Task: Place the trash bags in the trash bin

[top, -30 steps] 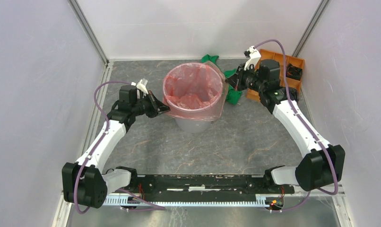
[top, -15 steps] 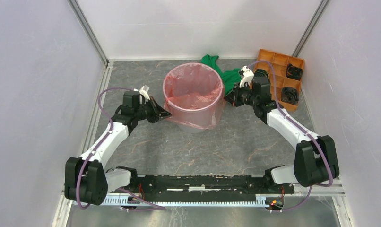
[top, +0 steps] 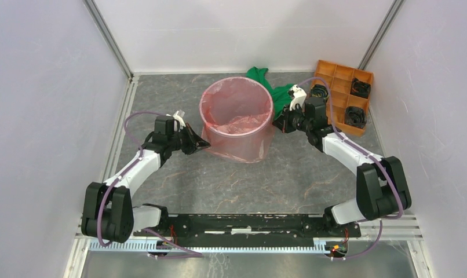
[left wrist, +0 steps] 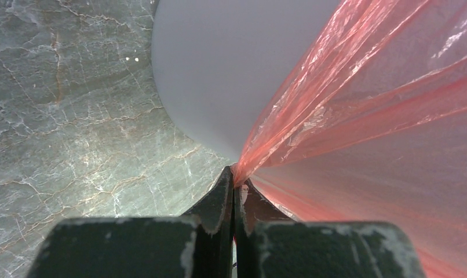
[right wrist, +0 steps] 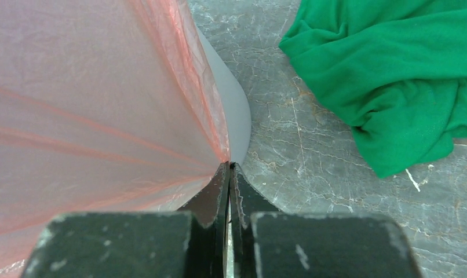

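Veined grey tabletop, white walls, trash bag, bin

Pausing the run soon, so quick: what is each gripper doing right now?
Left gripper: closed, pinching the trash bag.
Right gripper: closed, pinching the trash bag too.

Left arm, right arm: white link shells, black joint housings, purple cable looped along each. White camera bracket at each wrist. Black base rail, bottom centre, scuffed white. Left gripper, right gripper: black tapered fingers, edges worn grey.
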`<state>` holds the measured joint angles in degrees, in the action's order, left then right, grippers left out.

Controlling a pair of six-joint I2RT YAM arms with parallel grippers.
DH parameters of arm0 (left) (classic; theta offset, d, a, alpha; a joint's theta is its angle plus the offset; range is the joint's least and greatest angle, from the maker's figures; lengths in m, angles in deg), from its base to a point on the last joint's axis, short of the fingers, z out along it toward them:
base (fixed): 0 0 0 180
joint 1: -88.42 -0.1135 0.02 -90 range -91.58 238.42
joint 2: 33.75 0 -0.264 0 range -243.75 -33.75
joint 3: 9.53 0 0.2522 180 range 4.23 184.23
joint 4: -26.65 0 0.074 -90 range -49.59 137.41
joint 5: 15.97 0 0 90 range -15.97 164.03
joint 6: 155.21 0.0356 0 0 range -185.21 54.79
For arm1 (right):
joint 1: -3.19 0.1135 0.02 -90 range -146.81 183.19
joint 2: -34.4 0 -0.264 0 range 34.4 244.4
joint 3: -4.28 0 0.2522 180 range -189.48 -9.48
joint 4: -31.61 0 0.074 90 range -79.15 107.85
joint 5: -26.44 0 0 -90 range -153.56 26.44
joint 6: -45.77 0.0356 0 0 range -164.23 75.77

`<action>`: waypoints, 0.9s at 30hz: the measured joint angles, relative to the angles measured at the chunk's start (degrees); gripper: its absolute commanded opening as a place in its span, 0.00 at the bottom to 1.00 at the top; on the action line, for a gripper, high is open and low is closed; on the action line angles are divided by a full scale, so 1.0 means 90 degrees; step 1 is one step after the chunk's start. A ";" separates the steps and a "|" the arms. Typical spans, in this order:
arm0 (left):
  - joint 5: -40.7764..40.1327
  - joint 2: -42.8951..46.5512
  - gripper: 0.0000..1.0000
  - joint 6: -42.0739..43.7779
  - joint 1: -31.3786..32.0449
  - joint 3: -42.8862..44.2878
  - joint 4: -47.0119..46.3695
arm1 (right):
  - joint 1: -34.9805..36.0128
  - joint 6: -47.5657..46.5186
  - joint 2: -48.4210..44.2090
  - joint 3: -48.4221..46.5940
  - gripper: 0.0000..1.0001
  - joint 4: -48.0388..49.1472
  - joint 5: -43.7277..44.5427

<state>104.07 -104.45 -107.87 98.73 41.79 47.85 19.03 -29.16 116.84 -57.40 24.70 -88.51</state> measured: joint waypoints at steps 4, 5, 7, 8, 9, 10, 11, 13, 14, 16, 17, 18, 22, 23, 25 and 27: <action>-0.0024 -0.0158 0.02 0.0000 0.0000 -0.0068 -0.0109 | 0.0022 -0.0034 0.0272 0.0019 0.20 0.0170 -0.0005; -0.0046 -0.0182 0.02 0.0000 0.0000 -0.0087 -0.0131 | 0.0022 -0.0022 0.0321 0.0068 0.25 0.0221 0.0000; -0.0114 -0.0199 0.02 0.0000 0.0000 -0.0134 -0.0160 | 0.0024 -0.0061 0.0352 0.0146 0.36 0.0078 0.0129; -0.0136 -0.0199 0.02 0.0000 0.0000 -0.0148 -0.0168 | 0.0032 -0.0087 0.0347 0.0138 0.41 -0.0034 0.0255; -0.0158 -0.0199 0.02 0.0002 0.0000 -0.0153 -0.0168 | 0.0041 -0.0163 0.0325 0.0095 0.46 -0.0238 0.0464; -0.0168 -0.0199 0.02 0.0002 0.0000 -0.0153 -0.0168 | 0.0051 -0.0262 0.0296 0.0007 0.52 -0.0532 0.0716; -0.0172 -0.0199 0.02 0.0002 0.0000 -0.0153 -0.0170 | 0.0058 -0.0374 0.0243 -0.0117 0.56 -0.0855 0.1030; -0.0182 -0.0199 0.02 0.0002 0.0000 -0.0153 -0.0168 | 0.0061 -0.0573 0.0066 -0.0386 0.60 -0.1392 0.1649; -0.0185 -0.0197 0.02 0.0005 0.0000 -0.0153 -0.0160 | 0.0061 -0.0709 -0.0078 -0.0554 0.61 -0.1698 0.2011; -0.0187 -0.0180 0.02 0.0005 0.0000 -0.0153 -0.0143 | 0.0061 -0.0962 -0.0410 -0.0969 0.61 -0.2256 0.2703; -0.0194 -0.0163 0.02 0.0005 0.0000 -0.0153 -0.0129 | 0.0063 -0.1086 -0.0556 -0.1253 0.62 -0.2514 0.3021; -0.0204 -0.0129 0.02 0.0007 0.0000 -0.0153 -0.0114 | 0.0090 -0.1226 -0.0661 -0.1581 0.62 -0.2749 0.3320; -0.0223 -0.0058 0.02 0.0007 0.0000 -0.0153 -0.0053 | 0.0760 -0.1848 -0.0714 -0.3016 0.65 -0.3252 0.4282; -0.0226 -0.0053 0.02 0.0010 0.0000 -0.0153 -0.0036 | 0.1134 -0.2008 -0.0658 -0.3395 0.66 -0.3385 0.4427; -0.0233 -0.0049 0.02 0.0010 0.0000 -0.0153 -0.0019 | 0.2038 -0.2341 -0.0413 -0.4226 0.67 -0.3546 0.4556; -0.0238 -0.0041 0.02 0.0010 0.0000 -0.0153 -0.0007 | 0.2749 -0.2606 -0.0080 -0.4843 0.66 -0.3524 0.4291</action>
<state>101.93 -104.82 -107.78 98.73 40.42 47.79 43.77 -52.61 116.12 -100.98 -7.01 -49.89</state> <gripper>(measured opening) 0.029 0.664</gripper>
